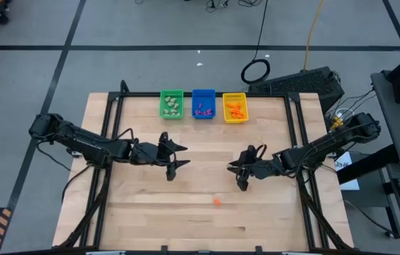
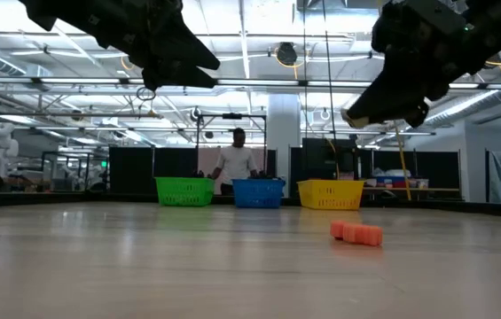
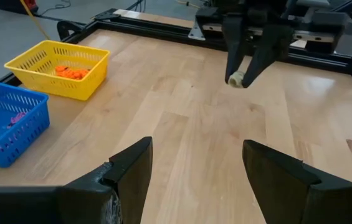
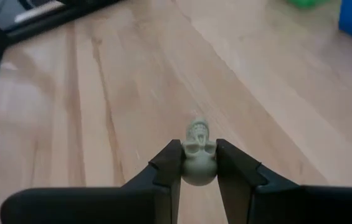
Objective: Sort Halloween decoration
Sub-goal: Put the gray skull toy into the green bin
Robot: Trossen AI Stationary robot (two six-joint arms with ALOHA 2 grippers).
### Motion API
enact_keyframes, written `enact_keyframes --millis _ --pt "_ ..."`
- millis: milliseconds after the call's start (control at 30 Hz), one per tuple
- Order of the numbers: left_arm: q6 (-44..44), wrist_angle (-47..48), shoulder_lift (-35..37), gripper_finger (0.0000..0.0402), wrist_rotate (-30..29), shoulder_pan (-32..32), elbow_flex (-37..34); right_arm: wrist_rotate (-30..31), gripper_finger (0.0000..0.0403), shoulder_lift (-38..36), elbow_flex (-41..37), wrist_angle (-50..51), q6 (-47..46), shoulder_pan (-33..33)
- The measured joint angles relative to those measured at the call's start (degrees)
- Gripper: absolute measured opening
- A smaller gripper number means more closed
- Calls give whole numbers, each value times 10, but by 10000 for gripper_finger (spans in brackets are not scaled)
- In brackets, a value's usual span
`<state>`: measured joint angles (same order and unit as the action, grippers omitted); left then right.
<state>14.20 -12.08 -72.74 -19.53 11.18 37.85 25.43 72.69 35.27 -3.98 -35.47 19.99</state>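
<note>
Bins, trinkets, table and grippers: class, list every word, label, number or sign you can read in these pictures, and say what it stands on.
None can be read.
The green bin, blue bin, yellow bin, the pale skull trinket in the right gripper and the orange trinket on the table show no lettering.

The high view is looking straight down from well above, taking in the whole table [image 1: 150,227] and both arms. The low view is sitting at tabletop level, facing across toward the three bins [image 2: 258,192] and the room behind. The left wrist view is looking forward past the left gripper [image 3: 194,180], close above the wood, taking in the right gripper [image 3: 245,70] ahead. The right wrist view is looking forward past the right gripper, very near its fingertips. All four views are sharing the wooden tabletop.
</note>
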Motion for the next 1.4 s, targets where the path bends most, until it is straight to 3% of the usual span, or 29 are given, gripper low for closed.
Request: enact_keyframes --millis 467,800,933,1167,1400 --pt "3 -52 -21 248 19 11 0 0 66 0 0 -172 315 0" --pt "-143 -247 -125 248 96 39 0 -1 66 51 0 -286 399 0" --pt "-145 -315 -154 248 99 47 0 -1 66 81 0 -294 430 4" --pt "-81 -331 -197 248 99 50 0 -1 66 125 0 -351 519 19" --pt "55 -381 -240 248 76 50 0 -1 66 143 0 -368 648 42"
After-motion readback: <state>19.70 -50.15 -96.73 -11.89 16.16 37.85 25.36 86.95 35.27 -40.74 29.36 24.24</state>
